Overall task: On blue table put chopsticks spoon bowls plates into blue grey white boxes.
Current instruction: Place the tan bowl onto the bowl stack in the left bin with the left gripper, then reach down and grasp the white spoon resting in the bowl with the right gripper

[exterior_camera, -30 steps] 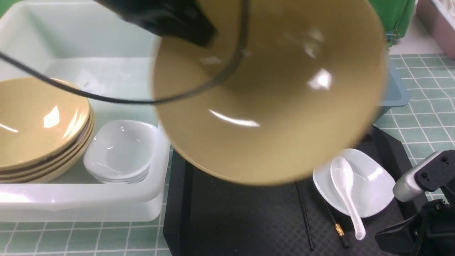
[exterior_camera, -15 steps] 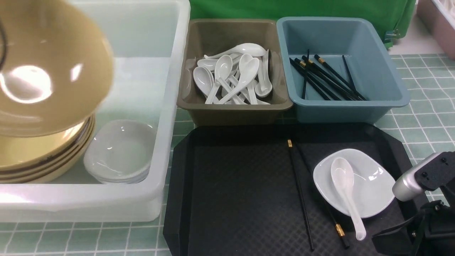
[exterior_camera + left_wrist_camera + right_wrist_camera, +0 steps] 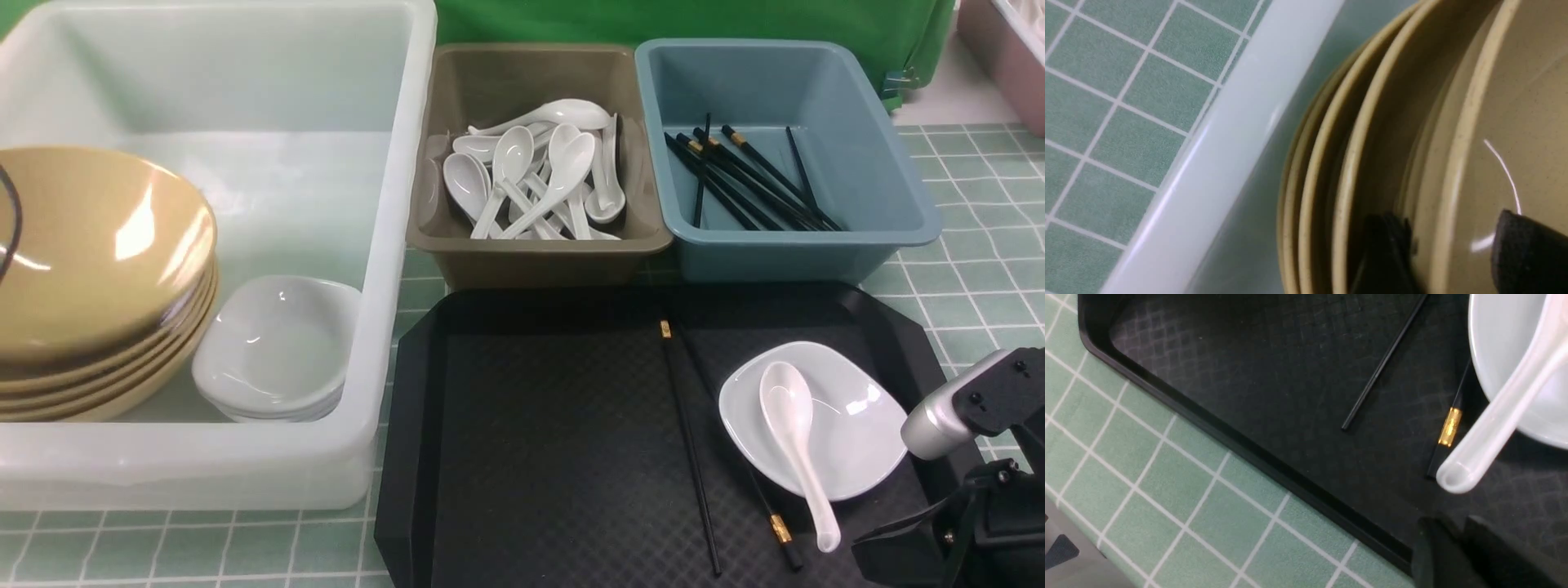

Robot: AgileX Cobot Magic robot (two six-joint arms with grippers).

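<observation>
A tan bowl (image 3: 90, 245) lies on top of a stack of tan bowls in the white box (image 3: 392, 204), next to stacked white dishes (image 3: 277, 343). In the left wrist view my left gripper (image 3: 1445, 216) straddles the top bowl's rim (image 3: 1515, 102), jaws apart with gaps on both sides. On the black tray (image 3: 555, 449) are a white plate (image 3: 857, 416) with a white spoon (image 3: 796, 441) and two black chopsticks (image 3: 690, 445). My right gripper (image 3: 1461, 526) is slightly open and empty at the tray's near right corner, close to the spoon handle (image 3: 1502, 416).
The grey-brown box (image 3: 539, 253) holds several white spoons (image 3: 531, 180). The blue box (image 3: 816, 245) holds several black chopsticks (image 3: 735, 175). Both stand behind the tray. A pink bin (image 3: 1004, 49) is at the far right. The table has green tiles.
The tan bowl swung left from in front of the camera and came down onto the stack in the white box. The right arm has not moved.
</observation>
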